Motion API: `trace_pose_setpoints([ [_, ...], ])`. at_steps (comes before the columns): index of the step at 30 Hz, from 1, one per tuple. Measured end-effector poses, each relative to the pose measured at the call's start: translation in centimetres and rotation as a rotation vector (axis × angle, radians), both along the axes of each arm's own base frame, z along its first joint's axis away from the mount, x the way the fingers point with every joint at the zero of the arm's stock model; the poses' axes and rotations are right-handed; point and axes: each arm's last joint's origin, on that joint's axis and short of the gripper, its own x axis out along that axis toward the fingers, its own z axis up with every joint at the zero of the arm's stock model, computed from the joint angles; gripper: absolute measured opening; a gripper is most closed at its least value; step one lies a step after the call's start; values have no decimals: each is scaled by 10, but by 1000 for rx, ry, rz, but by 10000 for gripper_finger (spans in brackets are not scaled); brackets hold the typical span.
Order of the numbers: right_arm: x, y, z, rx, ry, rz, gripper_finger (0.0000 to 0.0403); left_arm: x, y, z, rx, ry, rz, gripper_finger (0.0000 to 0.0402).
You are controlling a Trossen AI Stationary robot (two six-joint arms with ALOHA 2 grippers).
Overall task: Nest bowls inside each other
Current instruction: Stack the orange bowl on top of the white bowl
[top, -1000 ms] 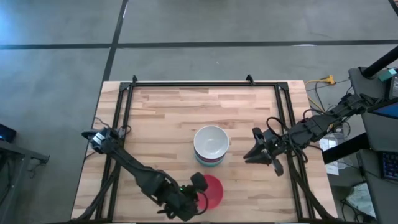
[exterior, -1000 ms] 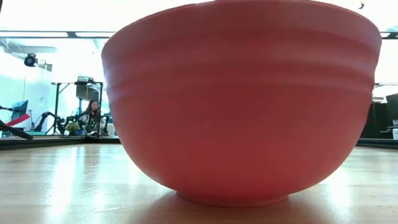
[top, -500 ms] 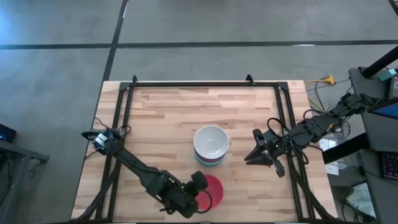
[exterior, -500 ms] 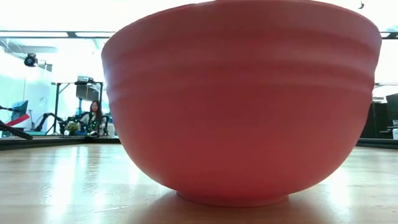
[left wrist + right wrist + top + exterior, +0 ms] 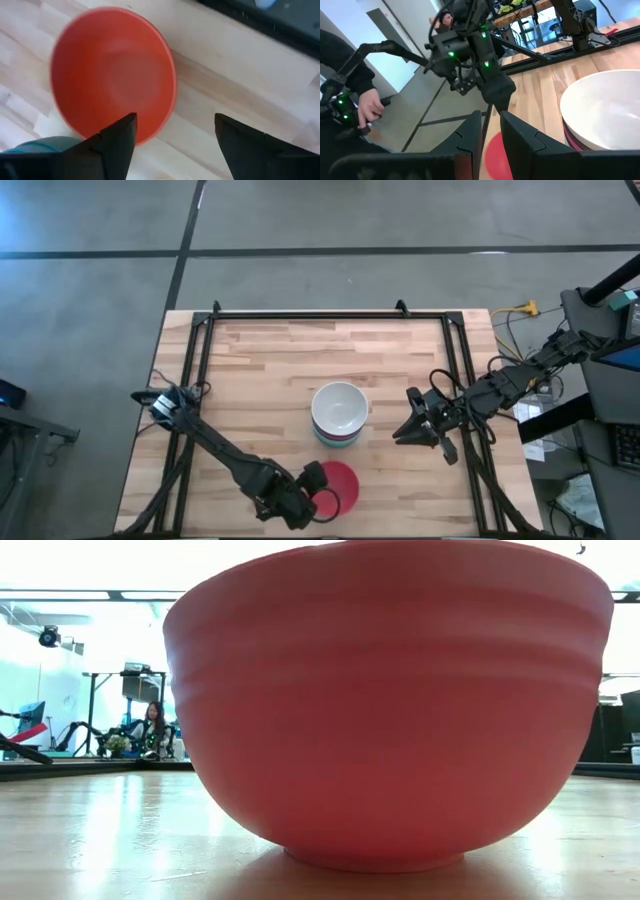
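red bowl | on table | beside spread left fingers

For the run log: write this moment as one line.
left gripper: open, above red round bowl | right gripper: waiting right of nested bowl stack, white on top | red bowl: not nested

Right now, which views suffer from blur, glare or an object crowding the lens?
Low view: the red bowl fills the frame, the room behind it blown out bright, sheen on the table. Left wrist view: the bowl's rim is smeared by motion blur; the left gripper is open. High view: evenly lit, stack of bowls clear.
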Motion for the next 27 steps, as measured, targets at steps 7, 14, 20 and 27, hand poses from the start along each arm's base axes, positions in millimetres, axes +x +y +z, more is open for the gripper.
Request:
trace_pose_setpoints([
  [7,0,0,0,0,0,0,67,4,3,-22,44,-16,-100,251],
  [14,0,0,0,16,7,-4,68,11,15,-39,43,-20,-69,251],
  [20,0,0,0,21,9,-5,68,22,21,-58,37,7,-50,251],
  [27,-1,1,0,39,18,-2,68,27,18,-77,51,48,-130,248],
])
